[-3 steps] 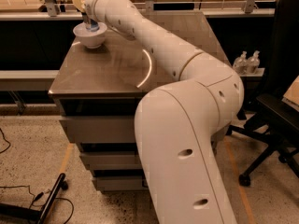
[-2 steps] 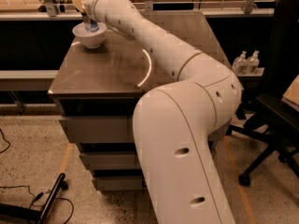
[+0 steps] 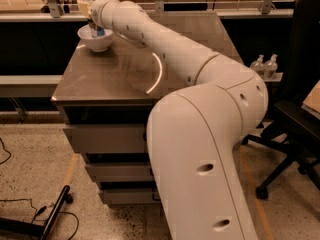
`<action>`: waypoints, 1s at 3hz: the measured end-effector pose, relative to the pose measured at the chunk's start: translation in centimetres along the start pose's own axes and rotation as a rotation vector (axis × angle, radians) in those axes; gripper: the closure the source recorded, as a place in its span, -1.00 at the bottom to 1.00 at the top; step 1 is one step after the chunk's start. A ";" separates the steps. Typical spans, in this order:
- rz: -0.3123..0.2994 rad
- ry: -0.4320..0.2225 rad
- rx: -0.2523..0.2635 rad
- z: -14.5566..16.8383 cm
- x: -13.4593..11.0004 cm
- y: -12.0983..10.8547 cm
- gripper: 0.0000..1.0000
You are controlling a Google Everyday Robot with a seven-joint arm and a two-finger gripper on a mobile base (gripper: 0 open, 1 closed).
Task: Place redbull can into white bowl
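Nearest is the robot's thick, glossy white arm [image 3: 200, 154]. Its bulky lower link fills the bottom right, bends at a round elbow, then reaches up and left across the brown metal-topped table [image 3: 115, 74]. Against the picture from a second ago this near link has barely shifted and the reach has the same shape.

At lower left a black bar and thin black cables [image 3: 47, 219] lie on the speckled floor. The table stands on a stack of grey drawers [image 3: 105, 139], and a curved streak of light reflects off its top beside the arm. To the right are a black office chair [image 3: 295, 124] and, beyond the elbow, two small clear pump bottles [image 3: 265, 66] side by side.

At the far left corner of the table sits the small, round, glossy white bowl [image 3: 100, 44], in the same spot as a second ago. The slim blue and silver redbull can [image 3: 99, 32] shows inside it, its upper part rising above the rim, much as before.

The gripper [image 3: 95, 25] at the arm's tip is still right over the bowl, against the top of the can. Whether it clamps the can or has let go cannot be told, since the white wrist hides it.
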State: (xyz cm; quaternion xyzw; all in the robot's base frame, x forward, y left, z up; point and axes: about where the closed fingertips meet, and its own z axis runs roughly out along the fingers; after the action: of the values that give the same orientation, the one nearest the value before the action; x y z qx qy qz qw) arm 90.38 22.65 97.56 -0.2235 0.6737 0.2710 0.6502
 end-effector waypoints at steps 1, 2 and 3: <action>0.034 -0.012 0.016 -0.3 1.9 0.1 1.00; 0.066 -0.055 0.037 0.4 3.8 0.0 1.00; 0.072 -0.061 0.038 0.5 3.6 0.2 0.67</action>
State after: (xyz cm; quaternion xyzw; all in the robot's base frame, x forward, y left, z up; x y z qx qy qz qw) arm 90.45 23.30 93.95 -0.1785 0.6661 0.2881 0.6644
